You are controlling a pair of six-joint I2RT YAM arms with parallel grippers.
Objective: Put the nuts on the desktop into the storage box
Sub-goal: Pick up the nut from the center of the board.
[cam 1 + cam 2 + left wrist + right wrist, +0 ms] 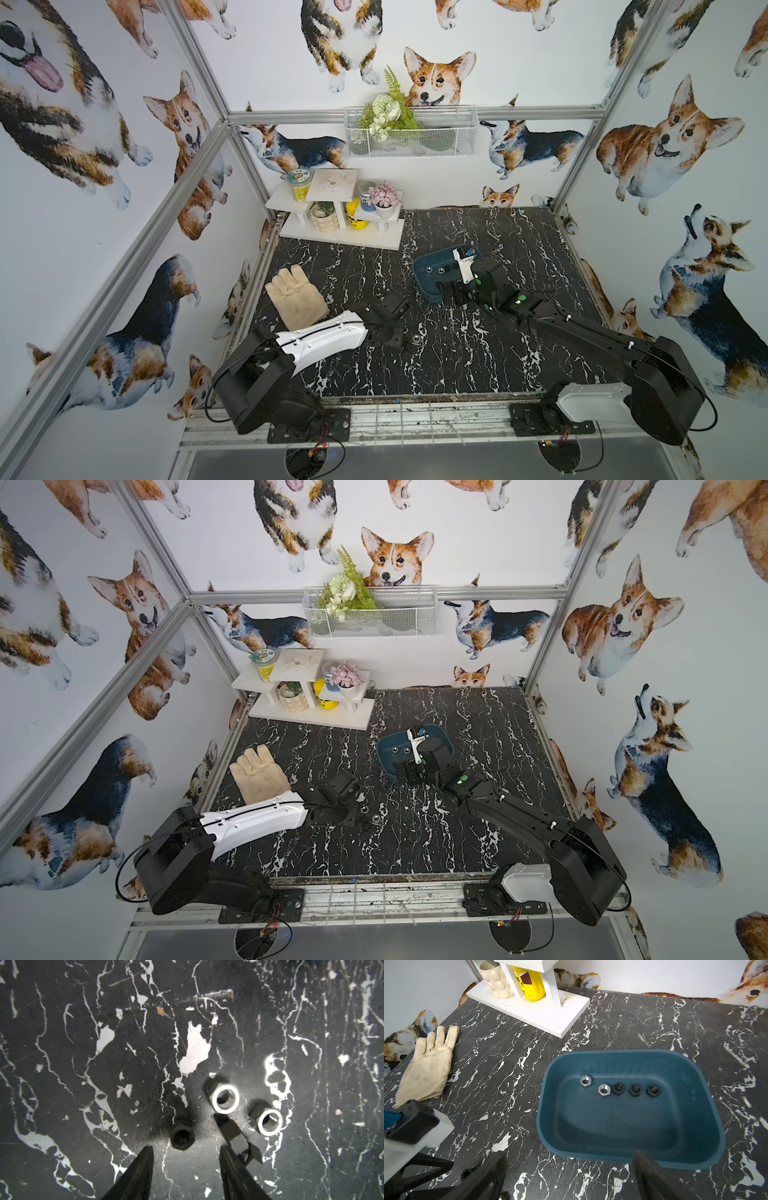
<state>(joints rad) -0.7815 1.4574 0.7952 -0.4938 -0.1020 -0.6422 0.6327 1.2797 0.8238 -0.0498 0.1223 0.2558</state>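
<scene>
Four small metal hex nuts lie on the black, white-veined marble desktop beneath the left gripper. Its jaws stand apart and empty, with a flat black nut just beyond the tips. That nut sits bore-up and has no real long axis. A second black nut, tipped on edge, appears to touch one finger; a squeeze could roll it away. The right gripper hangs wide open and empty over the near rim of the shallow teal plastic storage box, which holds five nuts.
</scene>
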